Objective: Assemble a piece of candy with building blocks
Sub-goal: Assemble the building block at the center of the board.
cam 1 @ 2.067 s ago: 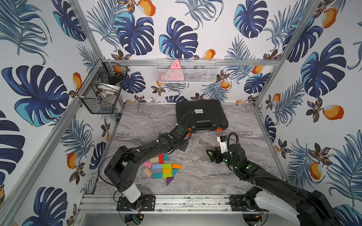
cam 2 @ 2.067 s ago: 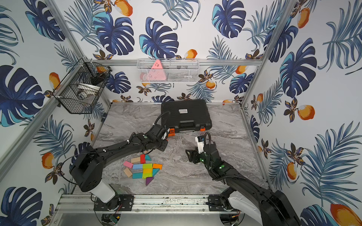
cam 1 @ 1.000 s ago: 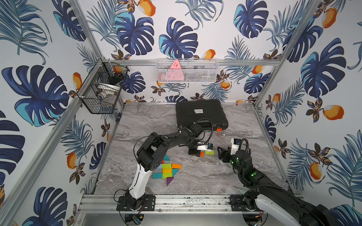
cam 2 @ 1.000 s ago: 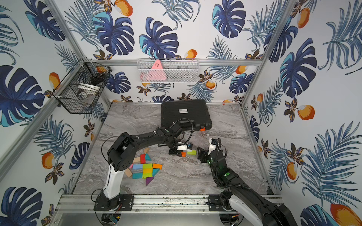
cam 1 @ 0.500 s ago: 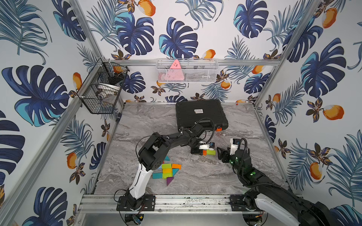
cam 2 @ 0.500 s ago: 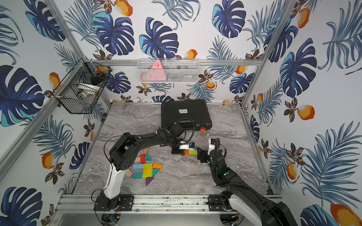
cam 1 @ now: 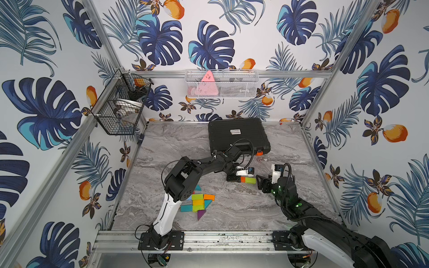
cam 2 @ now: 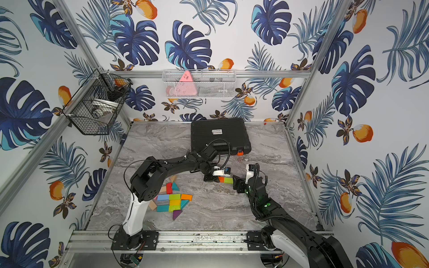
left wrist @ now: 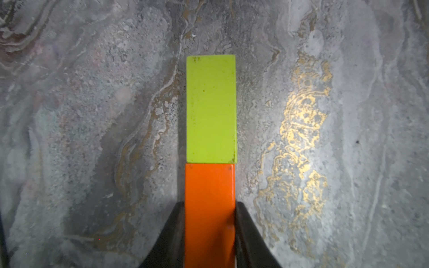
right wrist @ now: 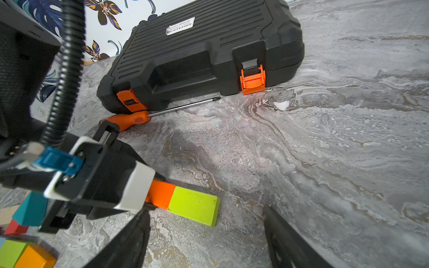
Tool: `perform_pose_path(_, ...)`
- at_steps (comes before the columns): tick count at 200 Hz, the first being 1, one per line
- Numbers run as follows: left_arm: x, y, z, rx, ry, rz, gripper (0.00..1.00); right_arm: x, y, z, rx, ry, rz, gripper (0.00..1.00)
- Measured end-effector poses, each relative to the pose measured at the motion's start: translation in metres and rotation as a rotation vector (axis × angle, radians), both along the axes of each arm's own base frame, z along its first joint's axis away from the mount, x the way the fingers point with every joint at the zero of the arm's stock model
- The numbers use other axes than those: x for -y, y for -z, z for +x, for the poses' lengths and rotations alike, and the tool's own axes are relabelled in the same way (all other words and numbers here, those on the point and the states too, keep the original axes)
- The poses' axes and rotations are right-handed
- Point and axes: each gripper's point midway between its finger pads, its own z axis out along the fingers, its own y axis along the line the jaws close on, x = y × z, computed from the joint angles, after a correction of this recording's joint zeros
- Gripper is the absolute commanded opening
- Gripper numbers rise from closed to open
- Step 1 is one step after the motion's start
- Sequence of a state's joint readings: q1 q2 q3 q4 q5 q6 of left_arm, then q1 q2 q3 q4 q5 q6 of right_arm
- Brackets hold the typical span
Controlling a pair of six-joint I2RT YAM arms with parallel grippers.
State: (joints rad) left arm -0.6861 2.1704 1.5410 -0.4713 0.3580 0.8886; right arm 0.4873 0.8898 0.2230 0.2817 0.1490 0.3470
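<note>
Left gripper (left wrist: 210,205) swung right, pinching orange block (right wrist: 160,193); right gripper (right wrist: 205,208) spread; only right wrist view shows screwdriver (right wrist: 132,120).

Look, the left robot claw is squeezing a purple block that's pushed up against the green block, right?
Almost. The block the left gripper is squeezing is not purple: it is the orange block. The left wrist view shows it pinched on both sides, with its end pushed up against the green block, just as you said.
</note>
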Motion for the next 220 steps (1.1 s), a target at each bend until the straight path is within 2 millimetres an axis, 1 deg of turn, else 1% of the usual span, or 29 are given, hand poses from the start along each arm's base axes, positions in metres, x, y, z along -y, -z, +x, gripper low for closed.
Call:
perform_pose_path(129,0.002,-0.001,-0.005,0.003,-0.011,-0.031,0.18,-0.004,0.003,0.000,-0.014,-0.022,-0.004,0.79)
perform_pose_path(183,0.005,-0.001,-0.011,0.002,-0.010,-0.033,0.18,-0.004,0.002,0.001,-0.014,-0.021,-0.004,0.79)
perform_pose_path(220,0.005,-0.002,-0.013,-0.010,-0.024,-0.031,0.21,-0.004,0.002,0.001,-0.011,-0.021,-0.003,0.80)
